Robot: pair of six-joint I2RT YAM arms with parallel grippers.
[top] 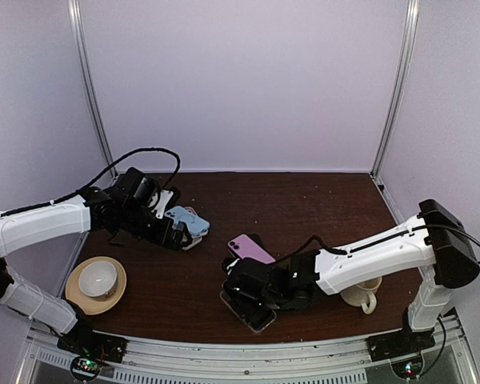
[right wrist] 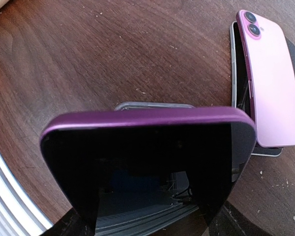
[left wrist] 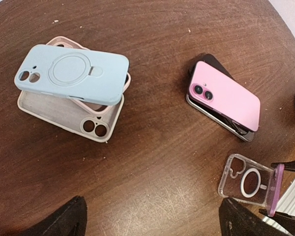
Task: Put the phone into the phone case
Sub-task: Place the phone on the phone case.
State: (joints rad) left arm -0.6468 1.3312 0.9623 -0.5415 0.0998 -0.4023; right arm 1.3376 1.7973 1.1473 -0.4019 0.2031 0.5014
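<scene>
- The right claw (top: 254, 293), low centre of the top view, pinches the phone (right wrist: 147, 162) across its width. Its dark fingers show only at the bottom corners of the right wrist view.
- The phone has a purple edge, and its dark screen faces the wrist camera. Its long axis is steeply tilted, with the short end in view uppermost.
- Just past that end shows the rim of the clear case (right wrist: 155, 104), which lies flat on the table (top: 304, 208). I cannot tell whether the phone and case touch.
- At the upper right of that view, a pink phone (right wrist: 270, 78) lies back up on a dark case (left wrist: 212, 61), near the clear case.
- There is bare wood to the left of and beyond the clear case. The table's near edge is at the lower left.
- The left claw (left wrist: 152, 209) is spread wide and holds nothing. It hangs over wood below a blue case (left wrist: 71, 73) stacked on a beige case (left wrist: 64, 113).
- In the top view, a cup (top: 98, 278) on a saucer (top: 74, 294) sits at the lower left. A mug (top: 363, 294) sits at the lower right.
</scene>
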